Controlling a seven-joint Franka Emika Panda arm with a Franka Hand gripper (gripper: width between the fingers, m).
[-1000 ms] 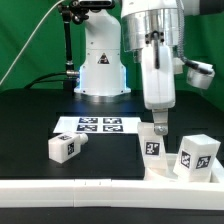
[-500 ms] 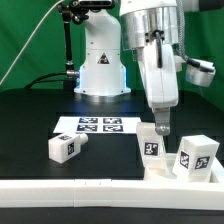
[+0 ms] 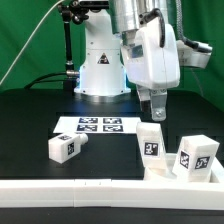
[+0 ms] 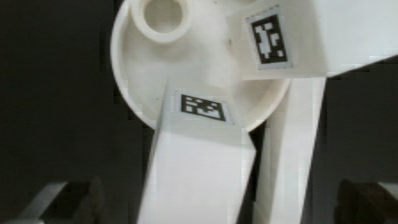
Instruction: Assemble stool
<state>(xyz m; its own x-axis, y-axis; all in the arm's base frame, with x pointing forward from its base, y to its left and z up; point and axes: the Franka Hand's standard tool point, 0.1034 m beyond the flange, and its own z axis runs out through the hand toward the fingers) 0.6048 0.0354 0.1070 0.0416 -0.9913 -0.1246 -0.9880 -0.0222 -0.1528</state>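
The white round seat (image 3: 168, 174) lies low at the exterior view's right, behind the rail. Two tagged block legs stand upright at it: one (image 3: 150, 146) right under my gripper, another (image 3: 196, 158) further right. A third leg (image 3: 65, 148) lies loose on the table at the left. My gripper (image 3: 156, 112) hangs open and empty a little above the first leg. In the wrist view the seat (image 4: 169, 75) with its hole, a tagged leg (image 4: 199, 165) between my open dark fingers (image 4: 43, 202) and another tagged leg (image 4: 281, 38) show; my gripper (image 4: 205, 208) holds nothing.
The marker board (image 3: 97, 125) lies flat behind the legs, mid-table. The long white L-shaped rail (image 3: 90, 190) runs along the front edge. The arm's white base (image 3: 100, 70) stands at the back.
My gripper has lifted up off the top of the leg below it and shifted slightly left. The leg stays standing at the seat. Nothing else moved.
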